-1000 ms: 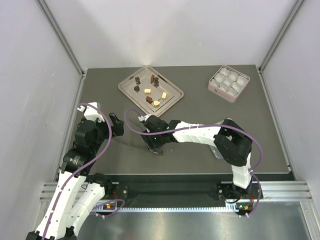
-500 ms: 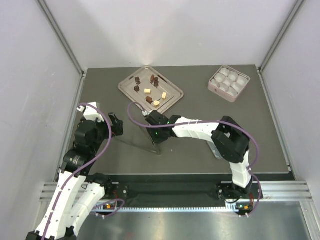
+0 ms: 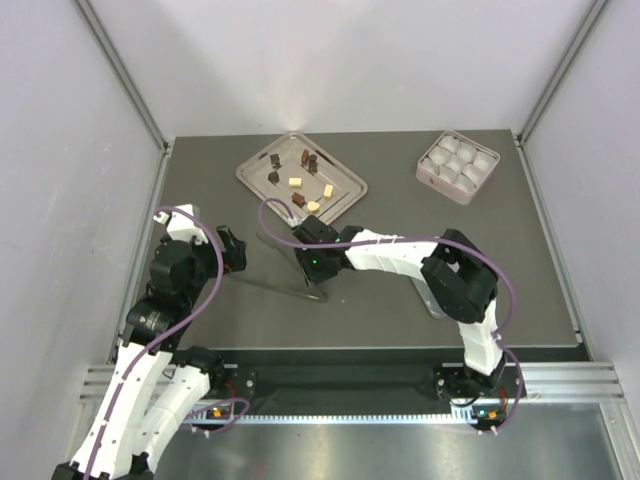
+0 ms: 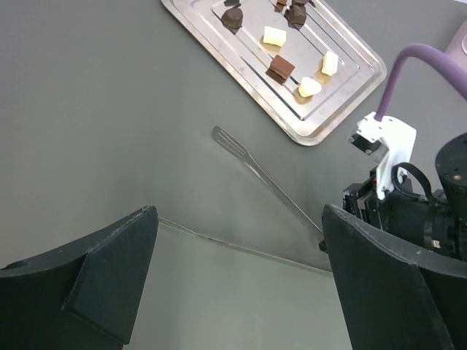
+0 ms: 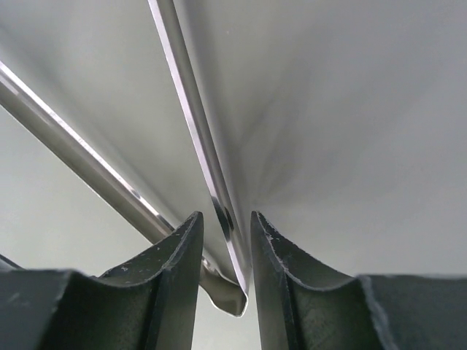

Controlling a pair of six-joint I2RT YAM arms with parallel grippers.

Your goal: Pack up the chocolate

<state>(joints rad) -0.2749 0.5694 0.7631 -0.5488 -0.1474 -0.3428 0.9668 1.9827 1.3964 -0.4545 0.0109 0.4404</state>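
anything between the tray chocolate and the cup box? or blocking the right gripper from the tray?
Nothing visible. Bare table runs from the chocolate on the tray to the box. The right gripper is closing on the tongs at their hinge end, just short of the tray, only bare table between.

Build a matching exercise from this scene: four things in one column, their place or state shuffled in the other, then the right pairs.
Things
1. metal tray
2. pink box
3. tongs
4. left gripper

Place or state
A. jaws wide open, nothing between them
B. at the far right of the table, filled with white cups
C. carries the brown and cream chocolate pieces
D. joined end inside the right gripper

Pairs: 1-C, 2-B, 3-D, 4-A
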